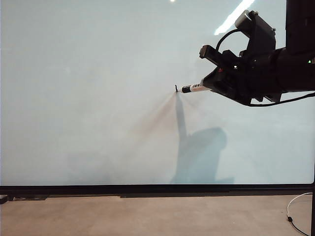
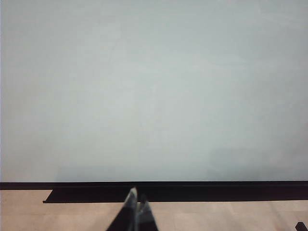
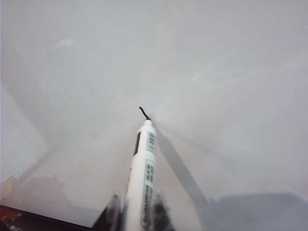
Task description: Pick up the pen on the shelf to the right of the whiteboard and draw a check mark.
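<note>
Right gripper (image 1: pixel 212 84) clamps pen (image 1: pixel 195 88), tip on whiteboard (image 1: pixel 88 98), centre-right. Check mark (image 1: pixel 176 88) just begun, tiny stroke. Next, likely short drag toward 5 o'clock, then long flick toward 1. Left gripper (image 2: pixel 134 204) closed, idle at 6 o'clock edge.

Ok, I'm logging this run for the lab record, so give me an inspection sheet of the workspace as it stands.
Surface: whiteboard, glossy, pale, black lower frame; floor below it is bare tan.
Job's things: pen held level, tip at the board; check mark only a short black stroke so far.
Clutter: nothing seen.
Grippers: right gripper shut on the pen, on the right side of the board; left gripper shut, low in front of the board's lower edge, holding nothing.
Cables: black cable looping along the right arm; white cable on the floor at lower right.
Surroundings: ceiling light reflections on the board, arm shadow beneath the pen.
</note>
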{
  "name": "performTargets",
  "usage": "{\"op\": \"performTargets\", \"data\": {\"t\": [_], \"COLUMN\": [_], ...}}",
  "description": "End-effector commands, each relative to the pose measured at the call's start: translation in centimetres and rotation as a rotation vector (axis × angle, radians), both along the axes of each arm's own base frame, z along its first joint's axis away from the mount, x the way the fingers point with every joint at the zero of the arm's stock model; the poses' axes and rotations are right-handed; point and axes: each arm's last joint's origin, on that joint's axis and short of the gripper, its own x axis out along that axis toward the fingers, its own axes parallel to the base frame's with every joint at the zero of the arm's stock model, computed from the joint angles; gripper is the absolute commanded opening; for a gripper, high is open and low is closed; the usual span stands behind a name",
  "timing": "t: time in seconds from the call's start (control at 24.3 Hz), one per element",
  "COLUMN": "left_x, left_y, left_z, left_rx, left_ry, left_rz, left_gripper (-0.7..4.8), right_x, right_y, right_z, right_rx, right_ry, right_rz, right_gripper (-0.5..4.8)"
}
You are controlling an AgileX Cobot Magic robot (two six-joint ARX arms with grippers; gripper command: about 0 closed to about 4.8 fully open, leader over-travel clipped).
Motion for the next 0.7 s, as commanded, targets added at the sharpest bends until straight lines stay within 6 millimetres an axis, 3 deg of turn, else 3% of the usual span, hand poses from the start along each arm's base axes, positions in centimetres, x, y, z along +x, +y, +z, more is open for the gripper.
{"op": "performTargets", "data": {"t": [0.04,0.7], "left_x": [0.0,0.0], "left_y": [0.0,0.0], "left_z": [0.2,0.2], "left_rx": [0.005,0.005], "left_ry": [-0.015,-0.015], "left_rz": [-0.001,-0.001], "left_gripper": [-0.05,-0.04], "right_x": [0.1,-1.0], "right_y": [-0.1,-1.0], "right_z": [0.1,-1.5], "right_rx": [0.007,-0.005], "right_ry": [-0.002,0.067], "right_rz": [-0.04,-0.137], "right_gripper": [-0.09,-0.09]}}
